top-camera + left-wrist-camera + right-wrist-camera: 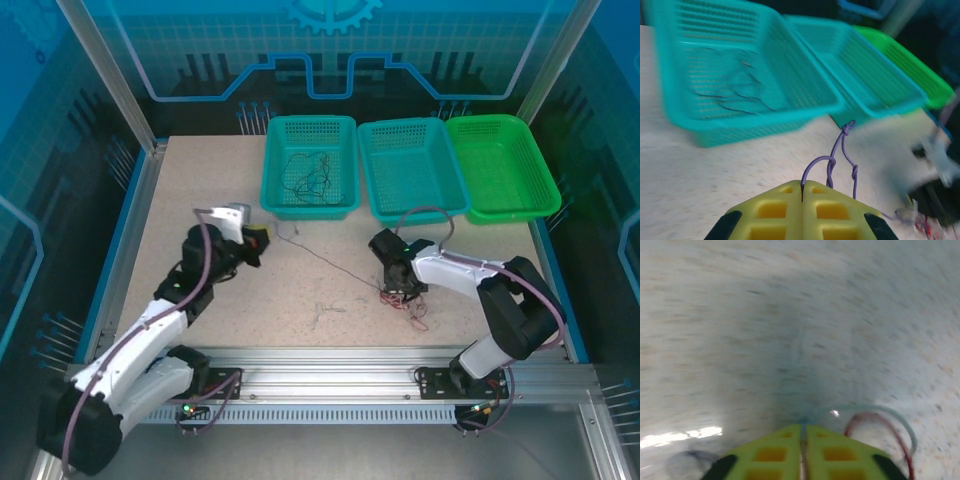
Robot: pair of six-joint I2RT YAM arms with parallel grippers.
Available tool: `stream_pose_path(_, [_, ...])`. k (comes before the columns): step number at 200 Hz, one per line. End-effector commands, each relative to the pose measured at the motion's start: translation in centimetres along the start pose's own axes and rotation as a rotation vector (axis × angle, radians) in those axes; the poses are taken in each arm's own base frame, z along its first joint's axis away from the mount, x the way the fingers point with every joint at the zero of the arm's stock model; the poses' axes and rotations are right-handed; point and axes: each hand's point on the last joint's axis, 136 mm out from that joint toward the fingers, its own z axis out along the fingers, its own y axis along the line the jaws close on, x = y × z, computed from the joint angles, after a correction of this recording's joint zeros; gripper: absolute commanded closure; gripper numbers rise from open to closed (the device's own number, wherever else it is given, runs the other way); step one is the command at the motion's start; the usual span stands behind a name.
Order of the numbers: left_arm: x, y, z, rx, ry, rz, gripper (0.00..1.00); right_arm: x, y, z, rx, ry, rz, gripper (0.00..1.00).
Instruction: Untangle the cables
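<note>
My left gripper (pixel 262 236) is shut on one end of a thin dark cable (pixel 330 262) that runs taut across the table to my right gripper (pixel 398 292). In the left wrist view that cable (pixel 832 160) looks purple and kinked, and it leaves the closed yellow tips of the left gripper (pixel 802 186). The right gripper sits low over a small tangle of red and white cables (pixel 412 308). In the right wrist view the right gripper (pixel 802 429) is shut, a faint wire leads off from its tip, and a red loop (pixel 890 425) curls beside it. Black cables (pixel 310 175) lie in the left teal basket (pixel 275 165).
A second teal basket (pixel 372 150) and a green basket (pixel 535 165) stand in a row at the back right. A pale loose wire (pixel 322 312) lies on the table between the arms. A metal rail (pixel 330 365) runs along the near edge.
</note>
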Motion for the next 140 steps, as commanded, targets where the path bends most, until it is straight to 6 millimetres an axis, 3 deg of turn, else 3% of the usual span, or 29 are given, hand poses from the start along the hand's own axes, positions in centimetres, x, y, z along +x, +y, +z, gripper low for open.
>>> stream_pose_path(1, [-1.7,4.5,-2.5,-0.209,-0.021,-0.150,1.00,-0.5,-1.8,-0.4,0.046,-0.041,0.073,0.98])
stream_pose_path(28, [-2.7,5.9,-3.9,-0.265,-0.034,-0.221,1.00,-0.6,-2.6,0.1,0.054,-0.034,0.127,1.00])
stream_pose_path(53, [-3.2,4.7,-3.7,-0.192,-0.039,-0.242,1.00,-1.0,-2.1,-0.2,0.021,-0.038,0.110,1.00])
stream_pose_path(62, [-3.4,3.8,-3.4,-0.134,-0.040,-0.237,1.00,-1.6,-1.1,-1.0,-0.025,-0.072,0.067,0.89])
stream_pose_path(81, [-3.0,3.3,-3.0,-0.098,-0.027,-0.244,1.00,-3.0,2.5,-4.3,-0.188,-0.149,-0.073,0.52])
stream_pose_path(90, [-2.7,3.4,-3.0,-0.103,-0.018,-0.244,1.00,-3.6,4.4,-6.2,-0.261,-0.184,-0.136,0.43])
stream_pose_path(117, [-2.1,3.7,-3.0,-0.112,-0.004,-0.251,1.00,-4.3,11.2,-11.0,-0.466,-0.225,-0.240,0.40])
stream_pose_path(140, [-1.8,3.9,-3.2,-0.125,-0.001,-0.254,1.00,-4.3,16.3,-11.6,-0.512,-0.178,-0.144,0.40])
